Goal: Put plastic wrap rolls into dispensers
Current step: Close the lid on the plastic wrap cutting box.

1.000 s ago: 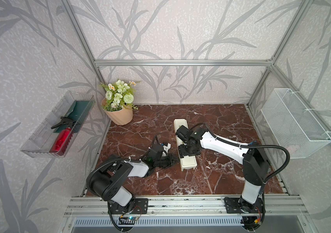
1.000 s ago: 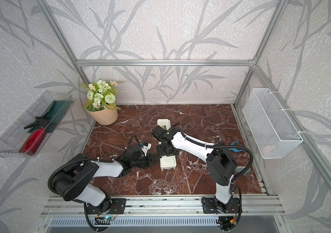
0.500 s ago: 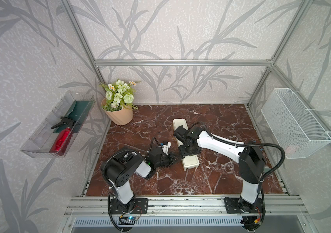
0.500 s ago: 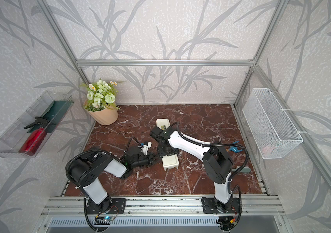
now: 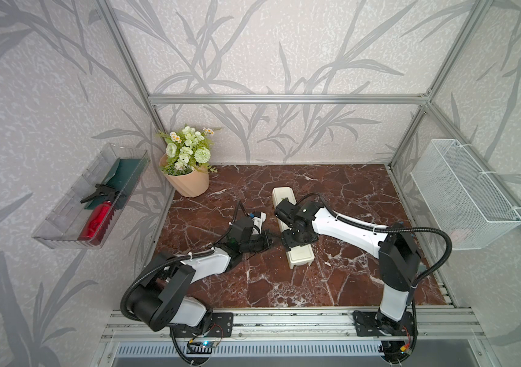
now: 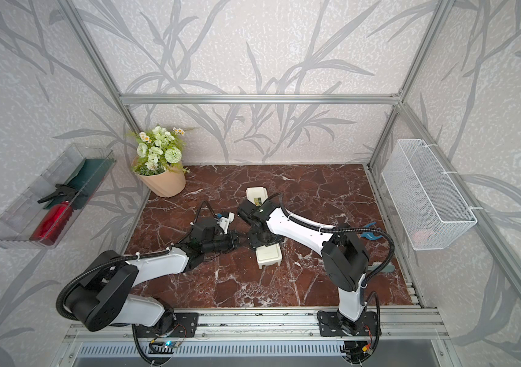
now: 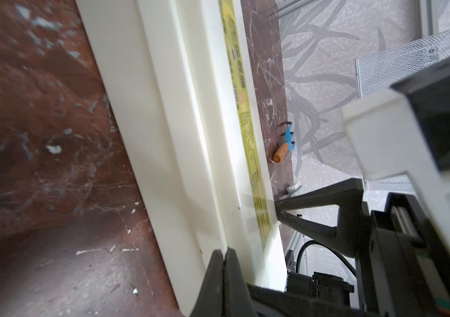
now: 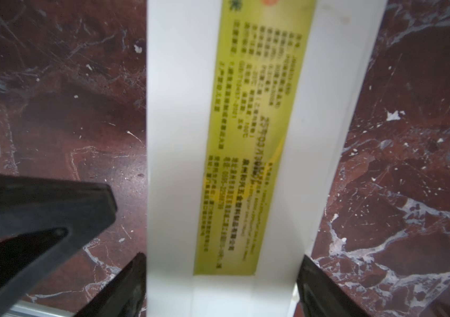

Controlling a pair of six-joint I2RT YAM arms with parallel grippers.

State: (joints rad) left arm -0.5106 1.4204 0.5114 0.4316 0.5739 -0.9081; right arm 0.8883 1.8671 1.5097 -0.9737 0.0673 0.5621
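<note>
**Marble worktop (image 5: 348,197): dispenser (image 5: 300,255) at centre, one hand at each side**

Leaf-patterned walls close in the cell on three sides. In both top views the cream dispenser lies flat near the middle of the worktop. Its long axis runs from the front rail toward the back wall, with the lid down and the yellow-green label (image 8: 254,137) facing up.

The right hand (image 5: 295,240) hangs over the middle of the dispenser. In the right wrist view its two fingers (image 8: 136,274) stand apart, one at each long side. They are at or just off the plastic, and whether they press it cannot be told.

The left hand (image 5: 267,243) sits low on the robot's left of the dispenser. Its fingers are pressed together with nothing between them. The tip is just beside the dispenser's long side, and contact cannot be judged.

A flower pot (image 5: 189,184) stands in the back left corner. A clear tray (image 5: 62,235) on the left wall holds a red bottle (image 5: 97,219). A wire basket (image 5: 462,197) hangs on the right wall, and a small blue-headed rake (image 7: 283,151) lies on the worktop near it.
</note>
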